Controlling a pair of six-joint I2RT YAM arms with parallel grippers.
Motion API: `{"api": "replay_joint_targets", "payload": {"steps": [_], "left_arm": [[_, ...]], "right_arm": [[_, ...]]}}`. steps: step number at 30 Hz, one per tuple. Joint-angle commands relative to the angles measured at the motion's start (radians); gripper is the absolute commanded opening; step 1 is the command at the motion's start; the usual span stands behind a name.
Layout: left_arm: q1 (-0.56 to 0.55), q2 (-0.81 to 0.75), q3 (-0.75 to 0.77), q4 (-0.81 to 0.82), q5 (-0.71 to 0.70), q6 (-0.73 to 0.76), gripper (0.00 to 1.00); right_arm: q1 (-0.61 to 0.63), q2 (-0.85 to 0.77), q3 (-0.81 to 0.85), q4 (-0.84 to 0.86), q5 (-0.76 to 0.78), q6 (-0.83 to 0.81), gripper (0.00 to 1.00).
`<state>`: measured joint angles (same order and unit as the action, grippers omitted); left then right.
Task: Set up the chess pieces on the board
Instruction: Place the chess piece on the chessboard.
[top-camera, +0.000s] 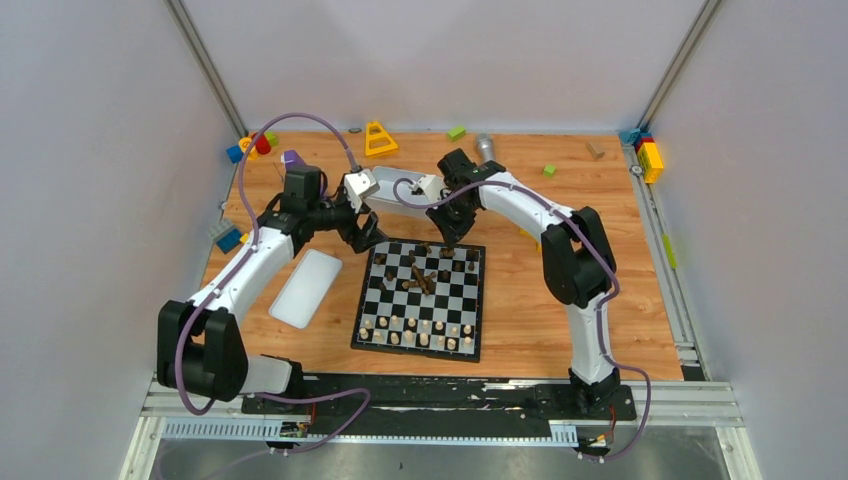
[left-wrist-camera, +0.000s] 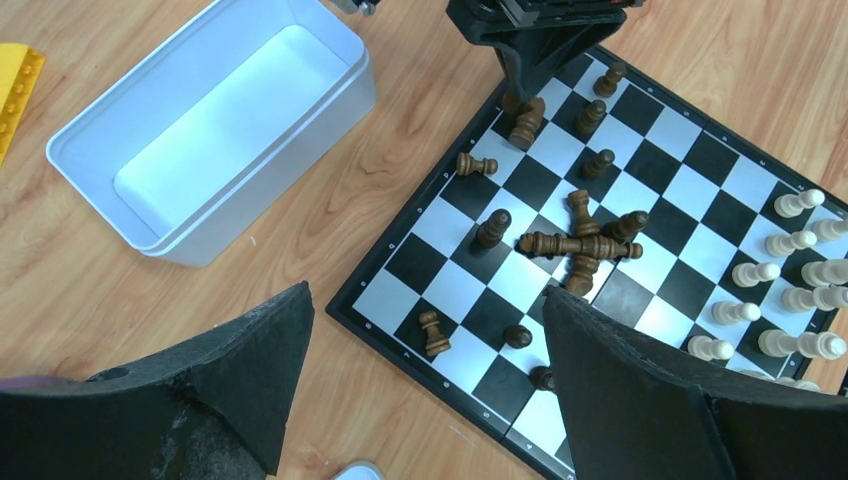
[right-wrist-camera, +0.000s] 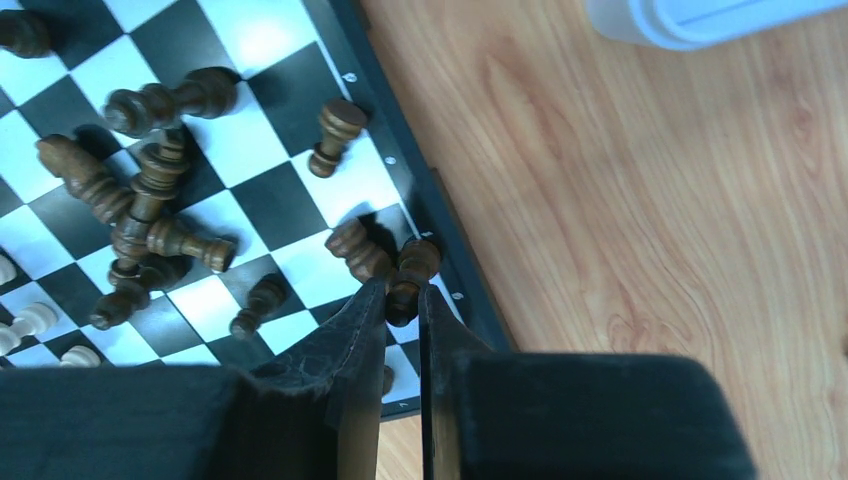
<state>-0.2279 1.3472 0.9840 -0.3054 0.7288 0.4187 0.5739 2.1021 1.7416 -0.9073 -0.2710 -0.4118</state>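
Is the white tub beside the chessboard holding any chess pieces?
No, the left wrist view shows the white tub with a bare floor, while the dark pieces lie scattered on the board.

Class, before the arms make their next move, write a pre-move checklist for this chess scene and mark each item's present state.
1. Right end effector shut on a dark piece: ok.
2. Left end effector open, holding nothing: ok.
3. Pale pieces ranked in two rows: ok.
4. Dark heap stood upright: not ok.
5. Which chessman is held: cannot tell.
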Motion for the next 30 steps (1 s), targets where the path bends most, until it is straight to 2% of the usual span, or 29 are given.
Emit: {"api": "replay_joint_targets", "payload": {"steps": [1, 6, 14, 30], "left_arm": [[-0.002, -0.05, -0.01, -0.007, -0.024, 0.028, 0.92], [-0.002, -0.073, -0.027, -0.021, -0.061, 0.042, 0.93], [-0.002, -0.089, -0.033, -0.029, -0.068, 0.048, 0.93], [-0.002, -0.091, -0.034, -0.034, -0.066, 0.057, 0.93]], "right_arm": [[0.033, -0.029, -0.017, 0.0, -0.07, 0.014, 0.0], [0.055, -0.056, -0.02, -0.01, -0.108, 0.02, 0.0], [0.026, -0.043, 0.006, -0.005, 0.012, 0.029, 0.0], [0.019, -0.025, 0.01, -0.007, 0.012, 0.019, 0.01]]}}
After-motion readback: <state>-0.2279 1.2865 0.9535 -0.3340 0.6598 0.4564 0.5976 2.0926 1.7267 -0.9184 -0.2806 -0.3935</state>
